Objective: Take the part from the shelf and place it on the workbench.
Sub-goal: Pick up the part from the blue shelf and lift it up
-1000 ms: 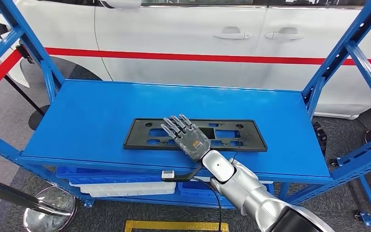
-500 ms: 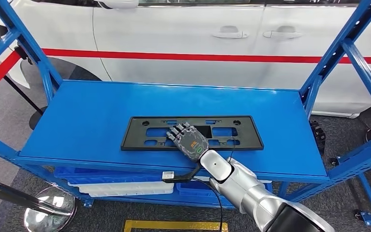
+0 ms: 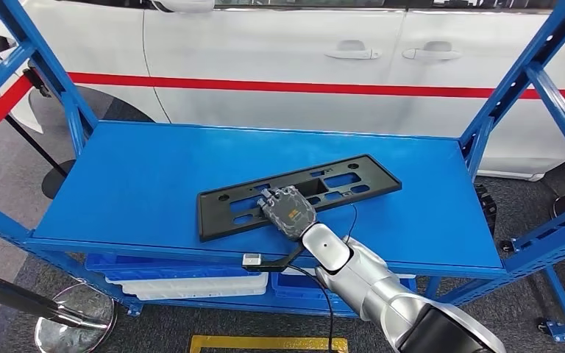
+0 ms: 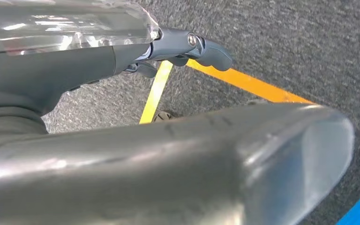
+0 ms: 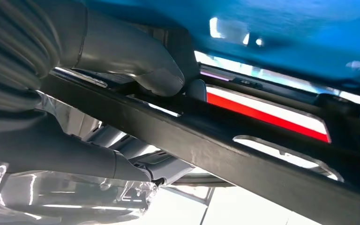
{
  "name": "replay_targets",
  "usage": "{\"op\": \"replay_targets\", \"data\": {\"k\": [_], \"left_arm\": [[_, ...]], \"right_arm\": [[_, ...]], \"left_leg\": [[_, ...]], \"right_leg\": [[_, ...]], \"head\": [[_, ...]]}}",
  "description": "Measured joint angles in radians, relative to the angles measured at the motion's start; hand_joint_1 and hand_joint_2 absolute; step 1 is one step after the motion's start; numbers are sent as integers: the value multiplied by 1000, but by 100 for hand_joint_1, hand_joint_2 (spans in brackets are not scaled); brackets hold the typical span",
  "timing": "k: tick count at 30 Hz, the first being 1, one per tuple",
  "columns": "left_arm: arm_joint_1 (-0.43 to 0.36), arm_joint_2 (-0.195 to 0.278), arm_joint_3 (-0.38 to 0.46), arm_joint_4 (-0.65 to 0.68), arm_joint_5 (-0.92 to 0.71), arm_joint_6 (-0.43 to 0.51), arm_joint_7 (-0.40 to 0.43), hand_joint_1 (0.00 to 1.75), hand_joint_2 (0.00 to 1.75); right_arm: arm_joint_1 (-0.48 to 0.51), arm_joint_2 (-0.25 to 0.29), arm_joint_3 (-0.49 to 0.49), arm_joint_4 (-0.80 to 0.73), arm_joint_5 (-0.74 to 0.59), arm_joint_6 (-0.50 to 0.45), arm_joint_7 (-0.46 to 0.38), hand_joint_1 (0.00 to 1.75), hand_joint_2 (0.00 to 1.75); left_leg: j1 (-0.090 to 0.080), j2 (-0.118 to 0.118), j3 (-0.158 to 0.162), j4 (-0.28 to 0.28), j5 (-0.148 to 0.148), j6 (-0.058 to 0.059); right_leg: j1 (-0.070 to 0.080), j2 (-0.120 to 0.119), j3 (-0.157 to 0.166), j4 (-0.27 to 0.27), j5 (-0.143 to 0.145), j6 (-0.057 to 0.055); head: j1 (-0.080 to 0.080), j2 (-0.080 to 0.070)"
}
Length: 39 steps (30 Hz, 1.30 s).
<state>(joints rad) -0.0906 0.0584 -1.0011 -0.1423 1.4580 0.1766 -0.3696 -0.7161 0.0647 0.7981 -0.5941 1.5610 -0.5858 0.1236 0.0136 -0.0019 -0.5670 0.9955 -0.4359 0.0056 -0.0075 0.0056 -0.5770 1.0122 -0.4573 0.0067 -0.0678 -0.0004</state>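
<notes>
Part is held at its near long edge by the right robot hand — thumb under, fingers over — near the shelf's front edge; its long axis is skewed, far end toward the back-right corner, left end resting down

The right arm reaches forward and to the left from the lower right of the head view, its silver forearm narrowing to the wrist. The right robot hand lies back-up with its fingers curled down out of sight; the right wrist view shows its thick grey thumb pressed on one side of a black plate, with the fingers on the other side, gripping it. The left robot hand hangs low over the floor; whether its fingers are curled is unclear.
</notes>
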Motion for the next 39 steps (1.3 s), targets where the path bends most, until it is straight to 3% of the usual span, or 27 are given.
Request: {"op": "replay_targets", "data": {"k": [2, 4, 5, 6, 7, 10, 12, 14, 16, 17, 20, 21, 22, 24, 26, 27, 29, 31, 33, 35, 36, 37, 39], "left_arm": [[-1, -1, 0, 0, 0, 0, -2, 0, 0], [-1, -1, 0, 0, 0, -4, -14, 0, 0], [0, -1, 0, 0, 0, -6, -26, 0, 0], [1, -1, 0, 0, 0, -8, -41, 0, 0], [1, -1, 0, 0, 0, -10, -59, 0, 0], [0, -1, -1, 0, 0, -19, -111, 0, 0], [0, -2, -1, 0, 0, -23, -131, 0, 0], [0, -2, -1, 0, 0, -23, -137, 0, 0], [0, -2, -1, 0, 0, -24, -139, 0, 0], [0, -2, -1, 0, 0, -24, -140, 0, 44], [1, -2, -1, 0, 0, -20, -141, 0, 175], [2, -2, -1, 0, 0, -17, -142, 0, 175], [3, -2, -1, 0, 0, -12, -144, 0, 175], [3, -1, -1, 0, 0, -4, -152, 0, 175], [1, 0, -2, 0, 0, -2, -165, 0, 175], [0, 0, -4, 0, 0, -3, -168, 0, 175], [1, 0, -12, 0, 0, -16, -160, 0, 175], [1, 0, -22, 0, 0, -35, -144, 0, 175], [1, 0, -29, 0, 0, -50, -128, 0, 175], [1, 1, -35, 0, 0, -54, -117, 0, 175], [1, 1, -38, 0, 0, -54, -114, 0, 175], [2, 1, -41, 0, 0, -54, -112, 0, 175], [1, 1, -47, 0, 0, -54, -110, 0, 175]], "right_arm": [[-4, 1, -10, 9, 0, 2, 0, 175, 175], [-5, 1, -20, 19, 0, 0, -1, 175, 175], [-4, 1, -25, 24, -1, -3, -2, 175, 175], [-4, 1, -31, 28, -2, -7, -3, 175, 175], [-3, 1, -39, 31, -4, -12, -6, 175, 175], [-3, 2, -66, 35, -14, -26, -28, 175, 175], [-2, 4, -83, 35, -20, -33, -41, 175, 175], [-2, 6, -97, 35, -23, -36, -48, 175, 175], [-3, 7, -108, 35, -24, -36, -49, 175, 175], [-3, 8, -111, 35, -24, -36, -50, 175, 175], [2, 9, -116, 36, -26, -37, -53, 175, 175], [3, 9, -118, 37, -29, -39, -58, 175, 175], [4, 9, -122, 37, -35, -44, -65, 175, 175], [7, 10, -135, 34, -70, -59, -100, 175, 175], [20, 8, -159, 11, -173, -74, -187, 175, 175], [36, 4, -175, -20, -261, -73, -260, 175, 175], [79, -12, -210, -132, -495, -44, -449, 175, 175], [126, -41, -241, -297, -769, 23, -630, 175, 175], [171, -76, -272, -487, -1015, 119, -727, 175, 175], [219, -110, -295, -666, -1187, 224, -746, 175, 175], [243, -127, -300, -746, -1251, 274, -746, 175, 175], [264, -141, -301, -822, -1306, 322, -747, 175, 175], [292, -157, -302, -950, -1388, 399, -747, 175, 175]], "left_leg": [[3, 1, 0, -5, 5, 12], [1, 2, -3, -5, 5, 18], [1, 1, -3, -4, 5, 18], [0, 1, -3, -4, 4, 19], [0, 0, -3, -2, 3, 18], [-3, -4, -1, 4, -3, 9], [-6, -5, -3, 8, -5, 0], [-5, -6, -4, 7, -6, -11], [-3, -5, -13, 33, -26, -22], [-1, -4, -31, 74, -51, -28], [3, -4, -120, 265, -135, -40], [4, -4, -135, 294, -137, -43], [6, -4, -132, 284, -119, -44], [9, -3, -75, 158, -47, -44], [8, -4, -20, 41, -7, -36], [6, -4, -11, 19, -5, -30], [4, -5, -12, 17, -8, -15], [6, -4, -8, 11, -5, -1], [7, -3, -5, 6, -4, 12], [3, -4, -5, 7, -5, 18], [1, -4, -5, 8, -6, 19], [-1, -4, -5, 9, -7, 20], [-4, -4, -5, 12, -9, 19]], "right_leg": [[-2, -1, -33, 73, -47, 7], [-3, -1, -98, 211, -112, 10], [-4, -1, -125, 264, -127, 11], [-5, -1, -137, 286, -125, 12], [-6, -1, -128, 265, -103, 11], [-4, -4, -34, 64, -9, 1], [1, -5, -8, 3, 5, -6], [2, -5, -7, -2, 8, -14], [-3, -6, -1, -11, 12, -26], [-5, -6, 1, -15, 14, -31], [-4, -7, 2, -16, 13, -36], [-4, -6, 2, -15, 13, -36], [-5, -5, 3, -15, 12, -35], [-5, -3, 7, -12, 8, -30], [-2, -1, 5, -7, 4, -20], [0, -1, 3, -5, 3, -15], [3, 0, 0, -5, 4, -5], [0, 0, -4, 13, -13, 4], [-1, 0, -45, 106, -71, 10], [-1, 0, -111, 244, -131, 11], [0, 0, -133, 284, -139, 11], [0, 0, -137, 288, -128, 10], [1, -1, -93, 188, -63, 3]], "head": [[0, 0], [0, 0], [0, 0], [0, 0], [0, 0], [0, 0], [0, 0], [0, 0], [0, 0], [0, 0], [0, 0], [0, 0], [0, 0], [0, 0], [0, 0], [0, 0], [0, 0], [0, 0], [0, 0], [0, 0], [0, 0], [0, 0], [0, 0]]}}
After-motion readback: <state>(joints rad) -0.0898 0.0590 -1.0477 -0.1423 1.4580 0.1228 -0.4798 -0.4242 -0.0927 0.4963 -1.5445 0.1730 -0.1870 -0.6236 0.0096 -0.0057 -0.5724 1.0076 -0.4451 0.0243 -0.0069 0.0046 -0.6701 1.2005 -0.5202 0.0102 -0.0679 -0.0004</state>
